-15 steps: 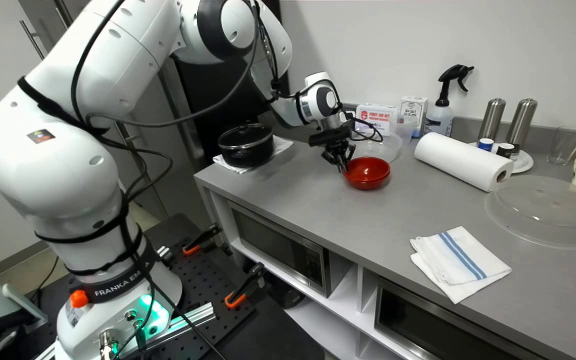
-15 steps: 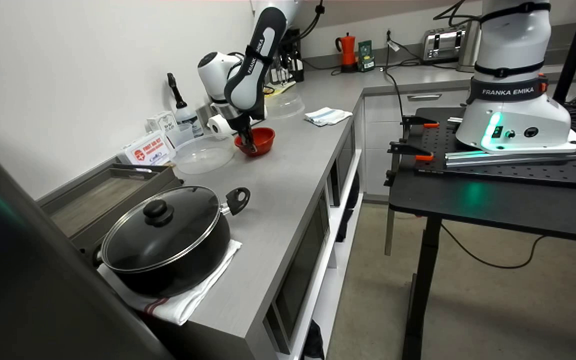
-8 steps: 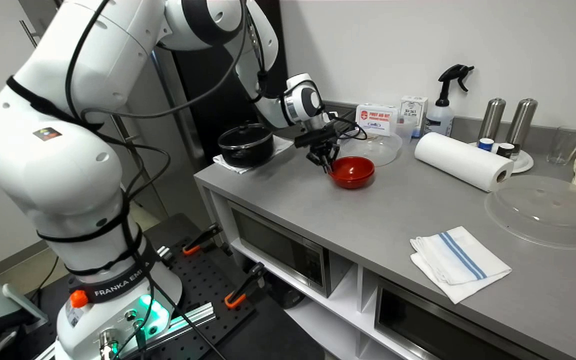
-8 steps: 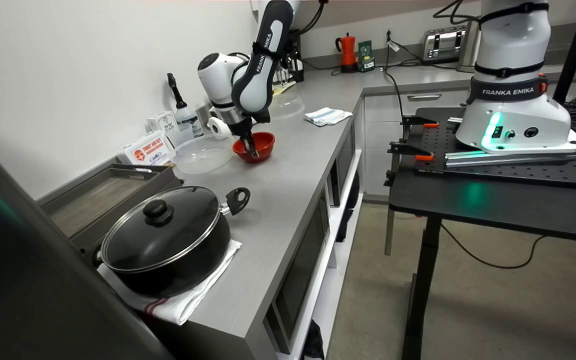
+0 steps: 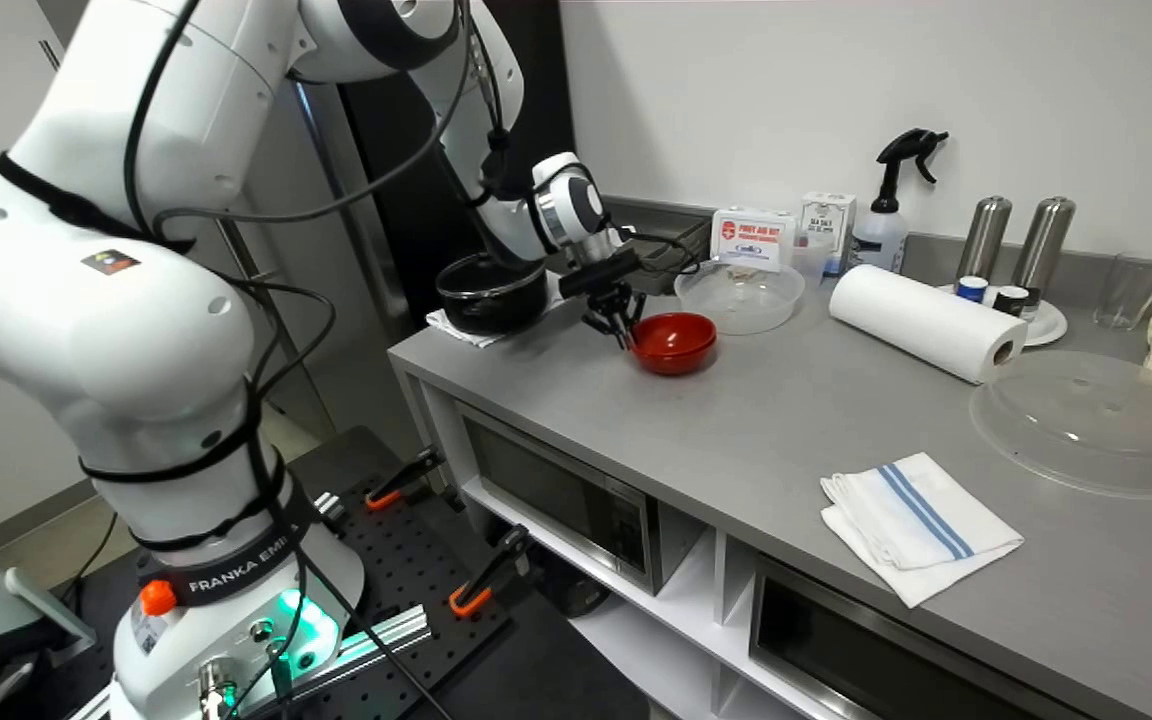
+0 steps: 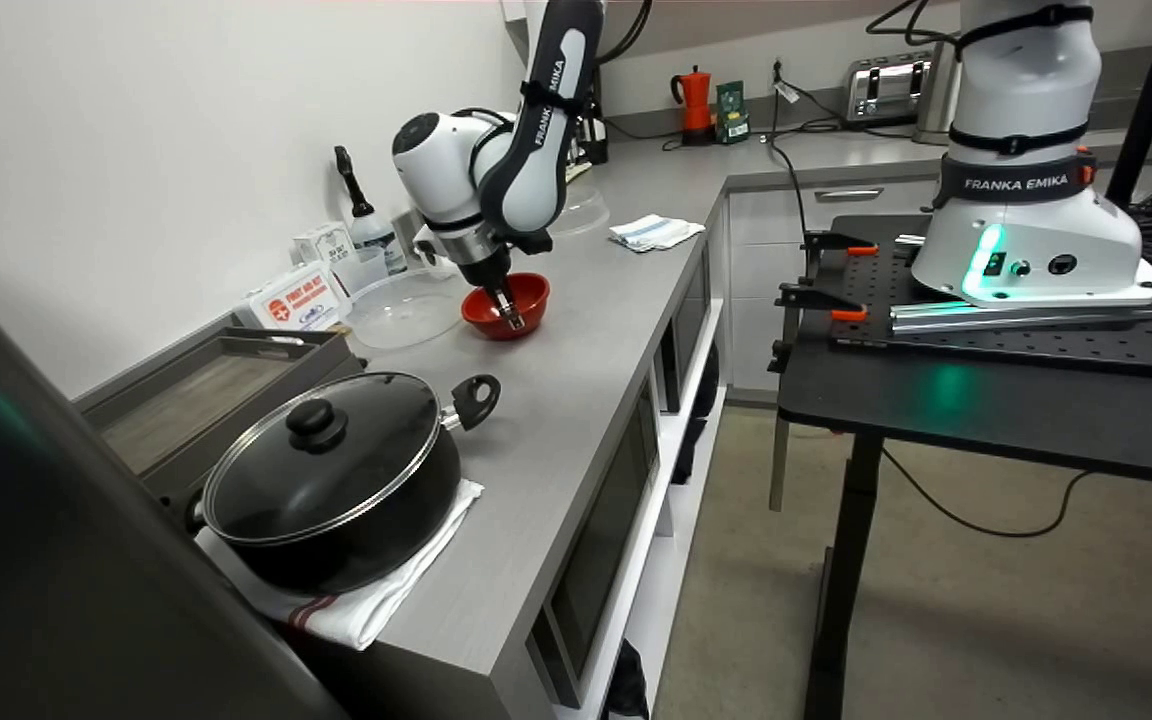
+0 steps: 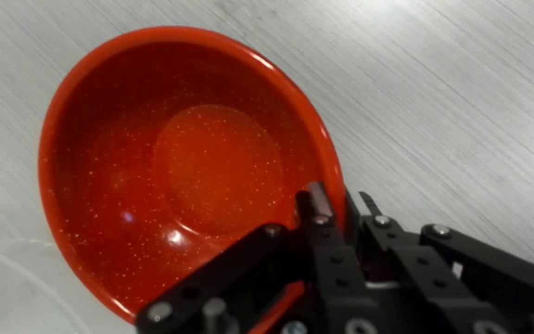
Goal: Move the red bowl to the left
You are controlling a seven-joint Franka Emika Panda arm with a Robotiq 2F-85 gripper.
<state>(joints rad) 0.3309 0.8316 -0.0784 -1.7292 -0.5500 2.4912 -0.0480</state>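
The red bowl (image 5: pixel 676 350) is small, round and glossy. It also shows in an exterior view (image 6: pixel 530 298) and fills the left of the wrist view (image 7: pixel 202 153). My gripper (image 7: pixel 338 204) is shut on the bowl's rim, with one finger inside the bowl and one outside it. In both exterior views the gripper (image 5: pixel 627 340) (image 6: pixel 514 318) reaches down to the bowl's near-left rim. The bowl stays about level at the counter surface; I cannot tell if it touches or is just above. The gripper's body hides part of the rim in the wrist view.
A clear plastic bowl (image 5: pixel 742 308) stands close behind the red bowl. A lidded black pot (image 6: pixel 336 500) sits on a towel at the counter's end. A grey tray (image 6: pixel 206 400) lies along the wall. A paper towel roll (image 5: pixel 916 320) and a folded cloth (image 5: pixel 921 525) lie farther right.
My gripper and the red bowl have moved together along the counter toward the black pot, leftward in an exterior view. The clear bowl is now more uncovered. Other things stay put.
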